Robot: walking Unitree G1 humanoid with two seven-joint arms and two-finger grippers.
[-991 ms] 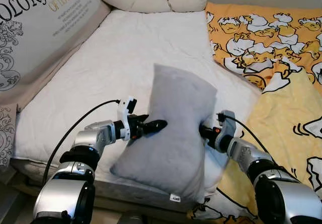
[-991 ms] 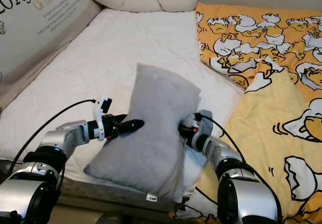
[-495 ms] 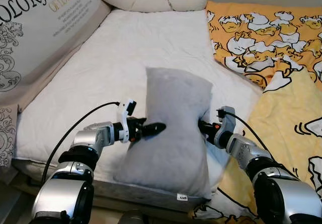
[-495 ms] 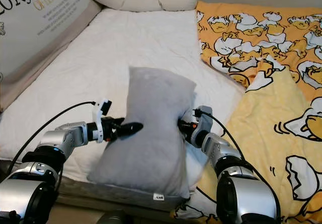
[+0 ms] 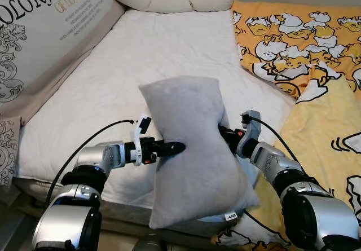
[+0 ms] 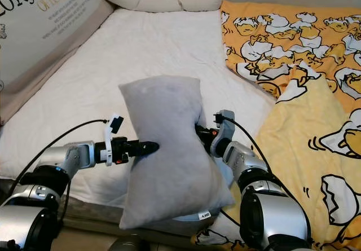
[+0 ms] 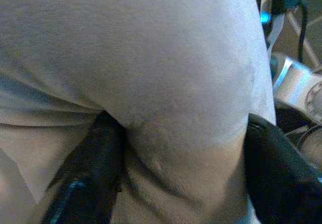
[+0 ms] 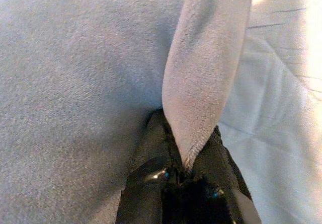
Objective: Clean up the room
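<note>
Jaws of left gripper (image 5: 172, 146), right gripper (image 5: 224, 133) pinch one grey pillow (image 5: 192, 149).

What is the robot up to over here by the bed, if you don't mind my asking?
The robot is holding a soft grey rectangular pillow above the near edge of the white quilted mattress. The left claw pinches its left side and the right claw grips a fold on its right. A yellow duck-print blanket lies to the right.
</note>
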